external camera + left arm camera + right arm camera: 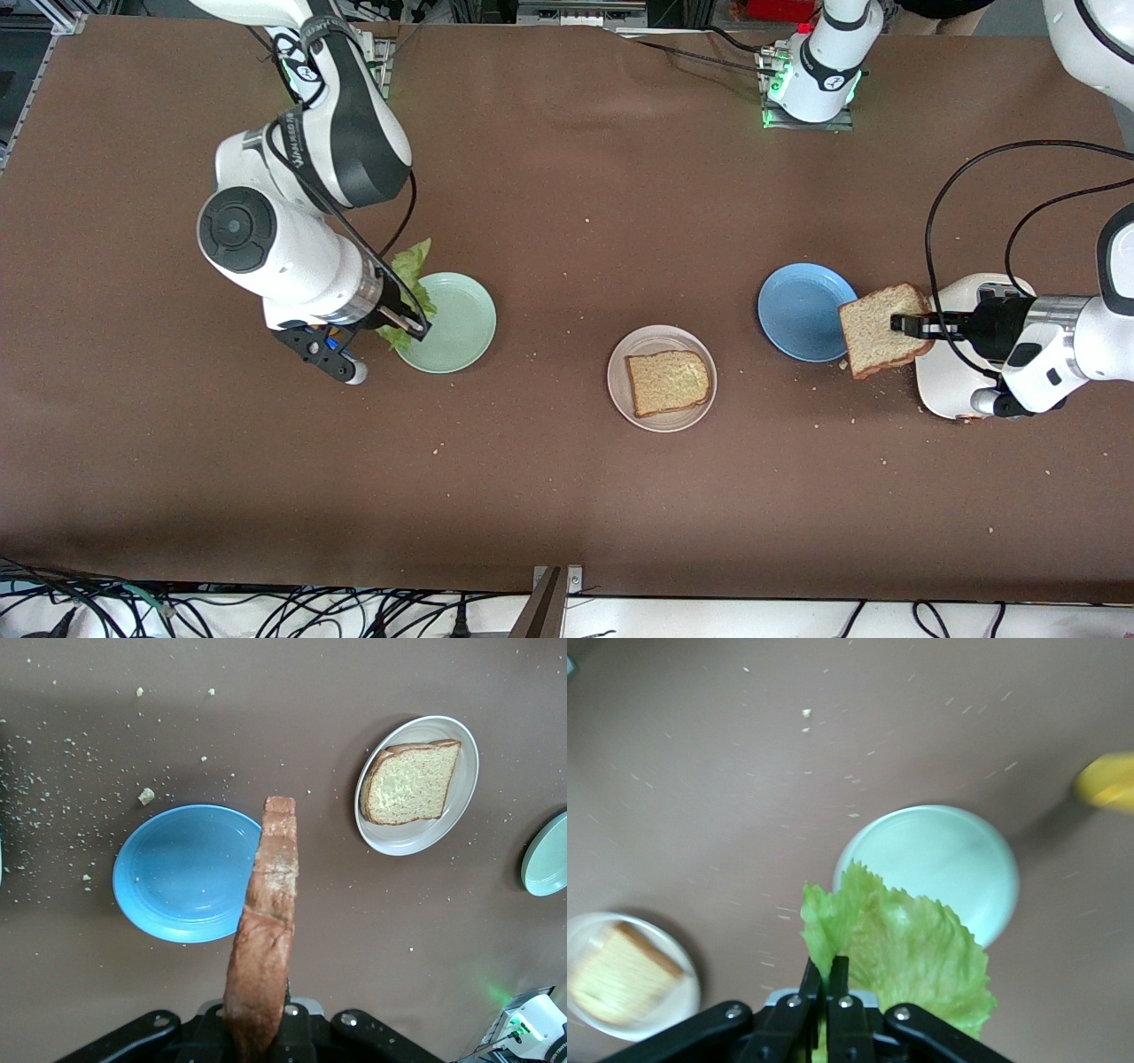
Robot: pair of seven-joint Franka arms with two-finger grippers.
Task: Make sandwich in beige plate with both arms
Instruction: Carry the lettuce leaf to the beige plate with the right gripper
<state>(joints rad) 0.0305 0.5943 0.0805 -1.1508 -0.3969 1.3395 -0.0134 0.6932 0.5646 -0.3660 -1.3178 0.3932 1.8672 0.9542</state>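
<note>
**Lettuce before the lid: ordering the two carries**

The beige plate (661,378) sits mid-table with one toast slice (669,382) already flat on it. The right claw (409,322), shut on a lettuce leaf (412,282), hangs over the mint green plate (452,323), which lies at about ten o'clock from the beige plate. The left claw (905,324) pinches a second slice of bread (879,330) by its edge over the rim of the blue plate (800,312), at roughly two o'clock from the beige one.

The leaf should probably go first: the right arm would do well to bring it in low over the plated slice and spread it flat before letting go, since a limp leaf can fold or cling. The left arm is best kept waiting clear, then levelling its slice square with the one below so the crusts match.
</note>
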